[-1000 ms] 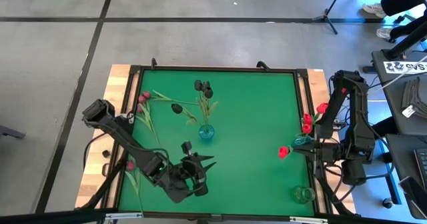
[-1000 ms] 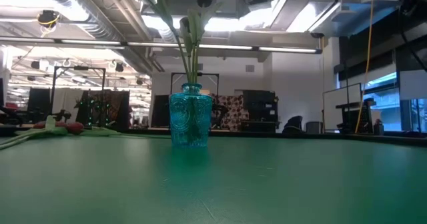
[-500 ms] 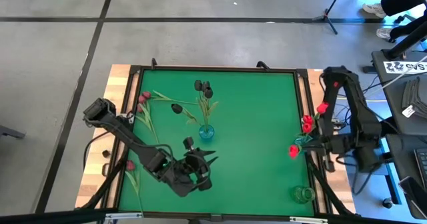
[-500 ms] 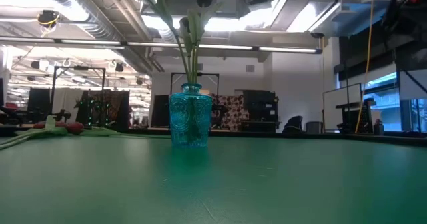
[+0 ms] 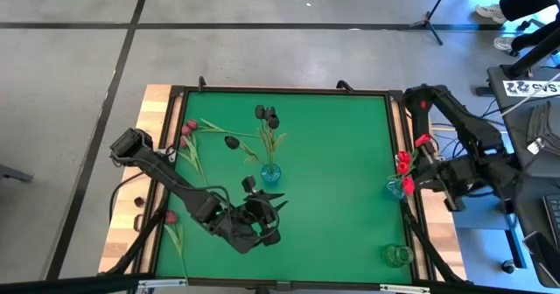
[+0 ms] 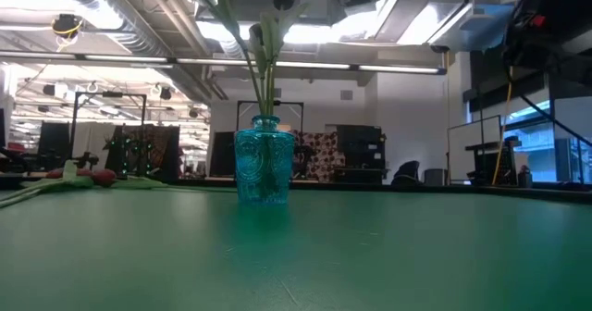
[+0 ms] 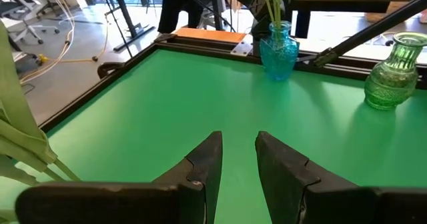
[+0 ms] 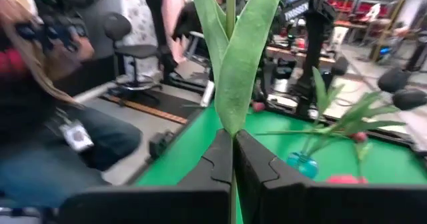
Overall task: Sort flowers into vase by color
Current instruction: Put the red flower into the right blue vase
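Right gripper (image 5: 418, 182) sat at the right edge of the green table (image 5: 332, 154), jaws pressed together on the thin green stem of a red tulip (image 5: 408, 186). In the right wrist view the stem and its two narrow leaves (image 8: 230, 57) rose straight up from between the fingers (image 8: 220, 161). The held flower's head lay just beside the blue vase (image 5: 395, 188) standing at the right edge, which already carried red tulips (image 5: 402, 161).

Left gripper (image 5: 273, 217) hovered over the near-left part of the table, jaws partly spread, nothing between them; the left wrist view showed bare green surface in the gap.

A second blue vase (image 5: 270, 173) stood near the table's middle, holding black tulips (image 5: 267, 114) on long stems; the low view showed it upright (image 6: 265, 172).

Loose flowers lay on the far-left part of the table: maroon-pink tulips (image 5: 189, 128). Another red tulip (image 5: 171, 217) lay at the left edge.

A green glass vase (image 5: 398, 255) stood at the near-right corner, holding no flowers.

A person (image 8: 40, 111) was seated beyond the table in the right wrist view.
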